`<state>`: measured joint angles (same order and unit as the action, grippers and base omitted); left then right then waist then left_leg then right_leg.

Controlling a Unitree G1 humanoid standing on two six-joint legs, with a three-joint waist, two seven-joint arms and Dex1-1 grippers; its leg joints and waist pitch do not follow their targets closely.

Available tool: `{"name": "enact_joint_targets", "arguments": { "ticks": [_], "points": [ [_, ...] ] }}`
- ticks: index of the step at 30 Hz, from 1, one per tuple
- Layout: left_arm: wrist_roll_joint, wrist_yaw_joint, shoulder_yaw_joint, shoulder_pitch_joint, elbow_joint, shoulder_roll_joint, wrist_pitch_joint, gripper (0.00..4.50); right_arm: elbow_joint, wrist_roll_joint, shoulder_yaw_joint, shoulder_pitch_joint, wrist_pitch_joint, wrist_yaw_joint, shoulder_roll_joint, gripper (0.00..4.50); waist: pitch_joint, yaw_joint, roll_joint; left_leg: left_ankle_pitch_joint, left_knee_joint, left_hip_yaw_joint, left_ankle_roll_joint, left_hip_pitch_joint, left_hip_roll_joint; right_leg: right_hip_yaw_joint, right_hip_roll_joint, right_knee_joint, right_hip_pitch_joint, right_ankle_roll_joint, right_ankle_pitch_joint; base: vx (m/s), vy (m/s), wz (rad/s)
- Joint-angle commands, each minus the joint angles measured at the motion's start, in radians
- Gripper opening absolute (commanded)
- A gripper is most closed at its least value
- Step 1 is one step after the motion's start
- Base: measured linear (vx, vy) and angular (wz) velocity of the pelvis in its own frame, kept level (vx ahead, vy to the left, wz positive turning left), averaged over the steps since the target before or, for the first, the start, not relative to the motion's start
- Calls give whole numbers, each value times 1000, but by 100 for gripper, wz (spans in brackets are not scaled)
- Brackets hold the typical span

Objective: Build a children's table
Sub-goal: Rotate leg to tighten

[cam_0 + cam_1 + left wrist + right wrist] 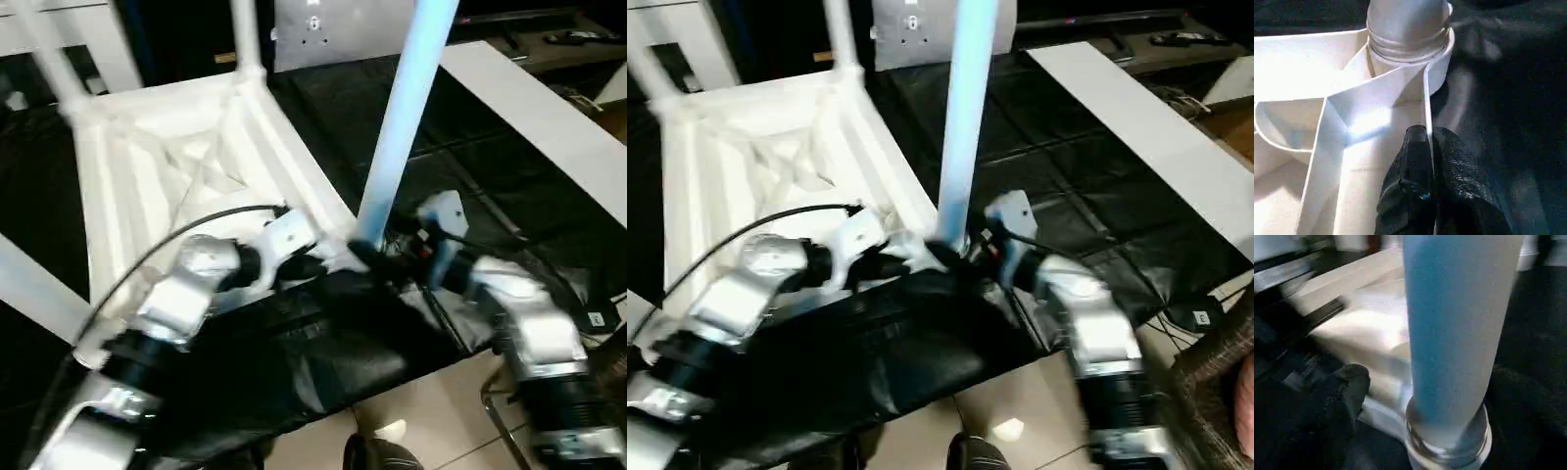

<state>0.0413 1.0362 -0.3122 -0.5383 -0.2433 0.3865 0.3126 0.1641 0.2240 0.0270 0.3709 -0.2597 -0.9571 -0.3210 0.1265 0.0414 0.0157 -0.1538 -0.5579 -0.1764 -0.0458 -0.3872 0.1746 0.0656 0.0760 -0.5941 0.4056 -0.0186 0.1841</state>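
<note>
We've got the children's table (186, 166) lying upside-down on black cloth (470, 166), ribbed underside facing up. One leg (407, 108) stands upright in the near corner socket (1442, 54), w/ other legs (245, 34) up at the far corners. Our left gripper (1430, 147) is pinched shut on the thin raised rim (1426, 103) just beside that socket. Our right gripper (387, 257) sits at the leg's base; one black finger (1352, 382) shows apart from the leg, jaws wide, holding nothing.
</note>
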Motion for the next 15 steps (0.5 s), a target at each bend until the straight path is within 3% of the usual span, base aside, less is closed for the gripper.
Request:
{"name": "enact_joint_targets", "arguments": {
  "ticks": [1,5,6,9,14,15],
  "points": [
    [-6,106,-54,6,3,21,-63,0,2,24,15,8,15,-103,-27,434,-64,1,0,-208,58,15,91,20,58,-54,71,71,-46,-232,197,0,0,0],
    [-36,261,-83,0,-18,93,-133,0,48,46,75,32,77,-306,-126,434,-67,10,-3,-192,55,13,98,23,58,-53,72,65,-47,-252,162,0,0,0],
    [-38,288,-89,-3,-24,105,-148,0,63,47,84,43,83,-336,-136,408,-67,16,-4,-183,53,12,102,25,59,-54,72,63,-45,-265,142,0,0,0],
    [-38,363,-112,-19,-50,136,-201,0,110,43,112,81,90,-428,-158,408,-68,19,-3,-177,53,12,105,22,59,-51,71,58,-47,-275,139,0,0,0],
    [-34,392,-125,-30,-63,147,-225,0,135,37,132,103,95,-474,-166,360,-67,25,-2,-189,54,11,92,23,63,-53,75,59,-46,-275,166,0,0,0],
    [-24,410,-135,-44,-87,151,-259,0,177,33,155,132,113,-515,-172,350,-67,26,3,-185,53,10,93,23,62,-52,75,58,-45,-277,162,0,0,0]
  ]
}}
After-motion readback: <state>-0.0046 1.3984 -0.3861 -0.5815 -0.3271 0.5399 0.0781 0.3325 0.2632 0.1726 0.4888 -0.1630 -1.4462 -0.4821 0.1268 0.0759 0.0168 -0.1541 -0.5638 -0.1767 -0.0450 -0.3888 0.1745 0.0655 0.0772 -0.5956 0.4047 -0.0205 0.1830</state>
